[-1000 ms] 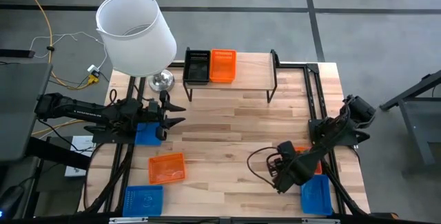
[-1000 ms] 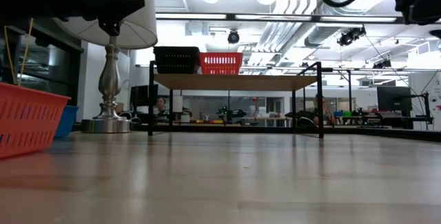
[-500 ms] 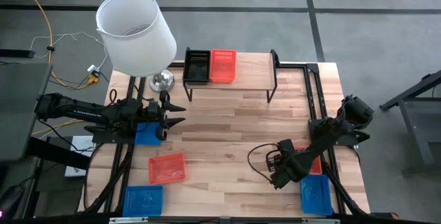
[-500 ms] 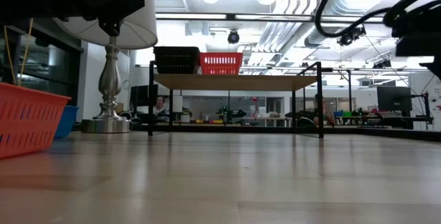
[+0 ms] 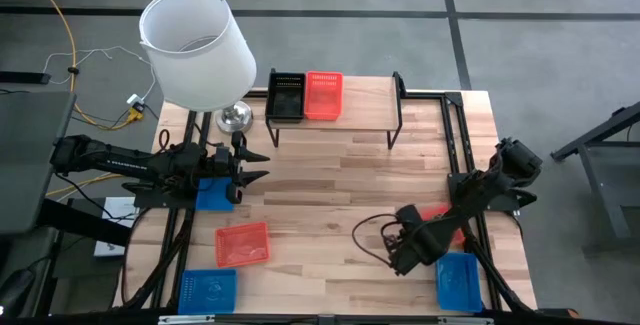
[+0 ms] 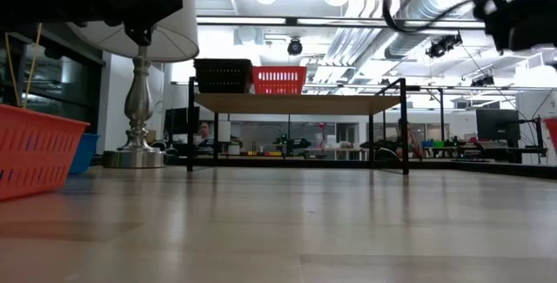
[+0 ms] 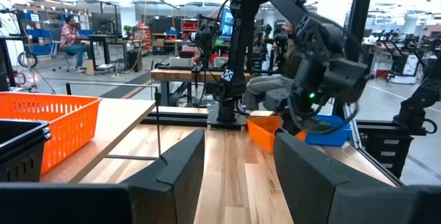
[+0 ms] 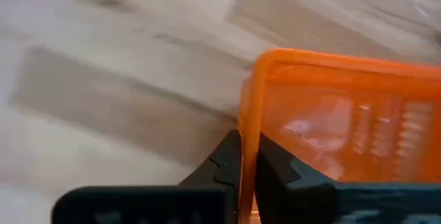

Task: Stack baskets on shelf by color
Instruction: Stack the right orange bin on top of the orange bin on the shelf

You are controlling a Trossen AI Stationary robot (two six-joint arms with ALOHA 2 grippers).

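Closing since a moment ago, the right gripper [image 8: 248,156] now pinches the rim of an orange basket [image 8: 344,114] on the counter [image 5: 340,180] (presumably to carry it shelfward [image 5: 365,95]).

wooden table [image 5: 340,180], shelf [image 5: 345,105], lamp [image 5: 196,47], seemingly baskets [image 5: 242,244]
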